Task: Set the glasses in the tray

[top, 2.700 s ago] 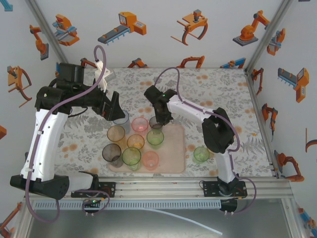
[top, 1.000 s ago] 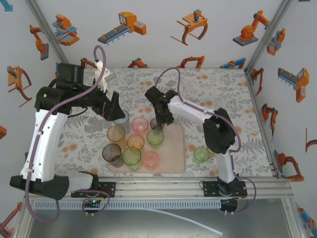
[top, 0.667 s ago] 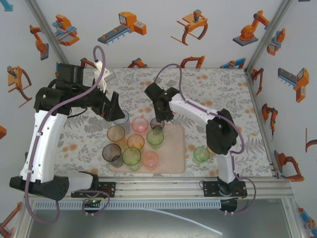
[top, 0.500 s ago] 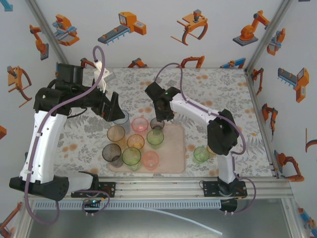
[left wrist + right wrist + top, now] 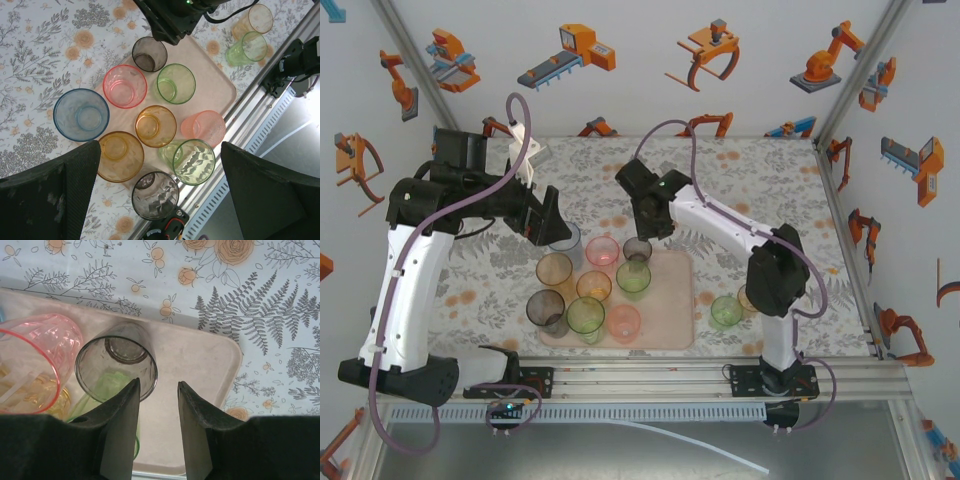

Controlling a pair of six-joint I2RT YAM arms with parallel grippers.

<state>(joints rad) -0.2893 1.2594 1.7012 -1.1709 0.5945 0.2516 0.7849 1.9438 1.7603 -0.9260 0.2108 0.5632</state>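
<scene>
The pale pink tray [image 5: 670, 305] lies at the near middle of the table and carries several tinted glasses. A small grey glass [image 5: 116, 365] stands upright near its far edge, next to a pink one [image 5: 30, 355]. My right gripper [image 5: 158, 382] hovers just above and beside that grey glass, open, with only bare tray [image 5: 195, 400] between its fingers. From above, the right gripper [image 5: 650, 225] sits over the grey glass [image 5: 637, 249]. My left gripper [image 5: 545, 215] hangs wide open and empty above the blue glass [image 5: 565, 240] at the tray's far left corner. A green glass [image 5: 726, 311] and an orange one [image 5: 748, 298] stand on the table right of the tray.
The right edge of the tray [image 5: 210, 85] is bare. The green glass [image 5: 247, 47] and orange glass [image 5: 260, 17] off the tray stand close to the right arm's base. The aluminium rail [image 5: 650, 375] runs along the near table edge.
My right gripper has drawn back and up from the small grey glass, which stays standing on the tray; its elbow has swung right. The left arm has not moved.
</scene>
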